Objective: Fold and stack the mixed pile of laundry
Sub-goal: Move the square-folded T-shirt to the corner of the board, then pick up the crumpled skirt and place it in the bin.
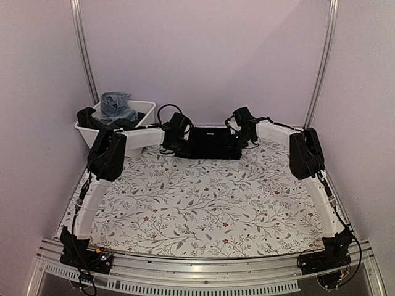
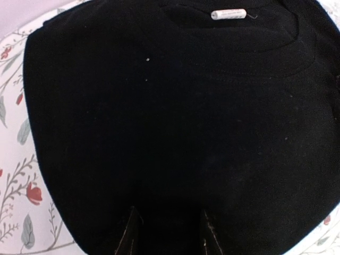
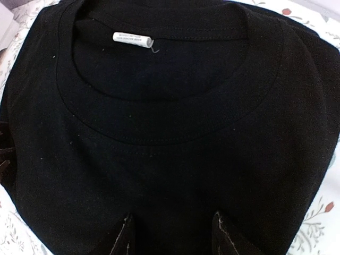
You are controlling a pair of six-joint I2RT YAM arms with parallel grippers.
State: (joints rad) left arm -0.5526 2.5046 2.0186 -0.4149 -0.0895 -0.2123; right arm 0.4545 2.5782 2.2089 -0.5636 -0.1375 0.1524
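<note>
Where left hand reaches, black shirt lies folded.

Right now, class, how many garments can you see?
3: a black shirt at the table's far edge, blue jeans and a dark garment in the white bin; others may be hidden underneath.

Shirt at table's far edge; bin with clothes to its left.

Matt black cloth shirt on a printed table cover; smooth white plastic bin.
</note>
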